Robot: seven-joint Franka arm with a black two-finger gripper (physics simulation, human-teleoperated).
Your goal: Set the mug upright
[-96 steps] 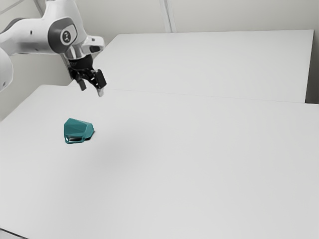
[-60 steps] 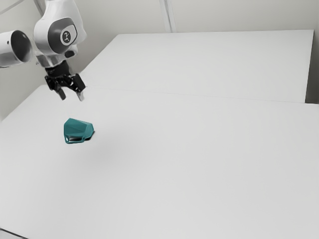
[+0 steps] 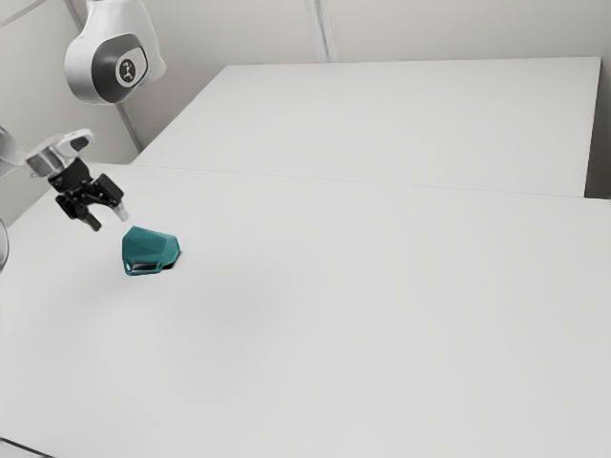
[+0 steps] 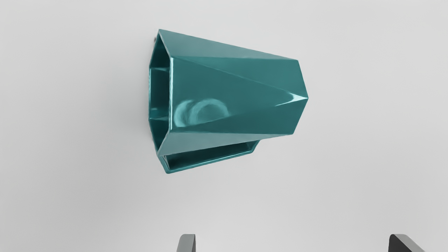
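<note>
- far over on the exterior view's left: the gripper (image 3: 109,220), fingers spread apart, nothing between them, up above the table (image 3: 382,315)
- just right of that, the mug (image 3: 148,246), lying on its side on the table, clear of the fingers, handle (image 4: 210,161) on the side nearer them

mug (image 3: 151,247) on its side on the table (image 3: 382,315), fingers (image 3: 123,215) near it, toward the exterior view's left
</note>
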